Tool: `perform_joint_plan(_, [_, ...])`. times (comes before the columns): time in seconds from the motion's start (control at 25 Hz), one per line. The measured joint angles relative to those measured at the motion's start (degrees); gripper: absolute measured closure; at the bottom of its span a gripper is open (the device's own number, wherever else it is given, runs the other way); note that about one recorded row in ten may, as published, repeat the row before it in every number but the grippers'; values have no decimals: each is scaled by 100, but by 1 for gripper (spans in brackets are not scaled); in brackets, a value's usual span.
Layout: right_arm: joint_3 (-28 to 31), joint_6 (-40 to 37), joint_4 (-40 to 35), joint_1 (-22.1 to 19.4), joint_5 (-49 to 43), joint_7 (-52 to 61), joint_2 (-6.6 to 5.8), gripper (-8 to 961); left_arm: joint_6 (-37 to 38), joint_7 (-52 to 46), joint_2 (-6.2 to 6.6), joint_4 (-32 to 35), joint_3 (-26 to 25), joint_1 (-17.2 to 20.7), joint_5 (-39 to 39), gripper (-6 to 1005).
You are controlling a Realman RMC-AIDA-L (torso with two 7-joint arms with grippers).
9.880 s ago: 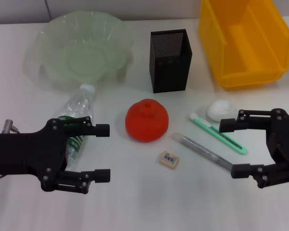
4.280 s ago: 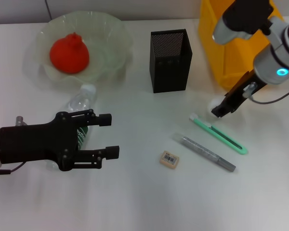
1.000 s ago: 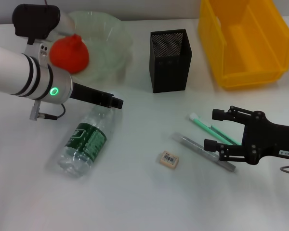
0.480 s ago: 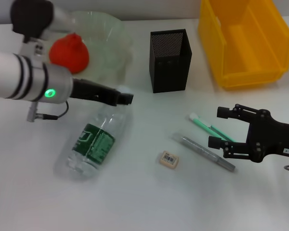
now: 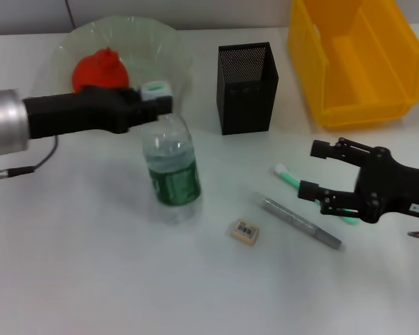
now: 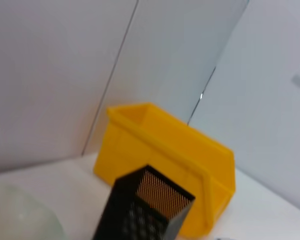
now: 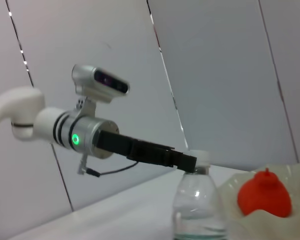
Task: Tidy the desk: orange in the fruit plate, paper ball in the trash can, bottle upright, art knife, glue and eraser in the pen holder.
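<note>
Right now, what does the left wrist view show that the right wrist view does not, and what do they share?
Only the left wrist view shows the yellow bin and the black mesh pen holder standing in front of it. Only the right wrist view shows the left gripper at the neck of the upright bottle, and the orange. Both share the pale fruit plate, where the orange lies, and the grey wall behind.

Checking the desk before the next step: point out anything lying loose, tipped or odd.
Nothing is tipped or spilled. The clear plastic bottle stands upright, its cap gripped by the left gripper. Still loose on the white desk: the green art knife, grey glue stick and small eraser, near the open right gripper.
</note>
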Motion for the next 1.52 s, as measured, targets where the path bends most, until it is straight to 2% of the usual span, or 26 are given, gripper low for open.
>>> perform_joint_plan(0.2, [34,26,15,119,2,123,77,117,168,1359,0,-656,-502,134,-718,496])
perform_joint_plan(0.24, [50,35,16,135,2,128,86,117,278,1876,0,-969,-645,139,-993,493])
perform_joint_plan(0.32, [72,40,17,183,3,157,93,117,314,2055,0,-1064,-684,139,-1071,487])
perform_joint_plan(0.68, [83,105,32,322,110,244,111,119,839,4884,0,-2421,-756,161,-2515,459])
perform_joint_plan(0.84, [84,126,90,381,144,264,114,120,801,5614,-4,-2991,-818,152,-3011,447])
perform_joint_plan(1.04, [88,180,127,430,147,269,113,120,778,6139,-3,-3476,-950,40,-3133,431])
perform_joint_plan(1.2, [89,188,157,453,171,269,112,121,951,6349,-14,-3599,-1090,43,-3144,419])
perform_joint_plan(1.32, [89,189,134,456,253,270,109,121,1540,6345,-7,-3606,-1475,147,-3149,291])
perform_joint_plan(1.4, [89,188,93,456,287,295,92,122,2068,6299,39,-3609,-1754,245,-3150,206])
perform_joint_plan(1.44, [88,188,45,456,299,346,80,122,2271,6265,73,-3608,-1828,287,-3140,207])
perform_joint_plan(1.52, [85,188,-207,450,299,580,66,122,2649,6132,241,-3582,-1833,366,-3031,209])
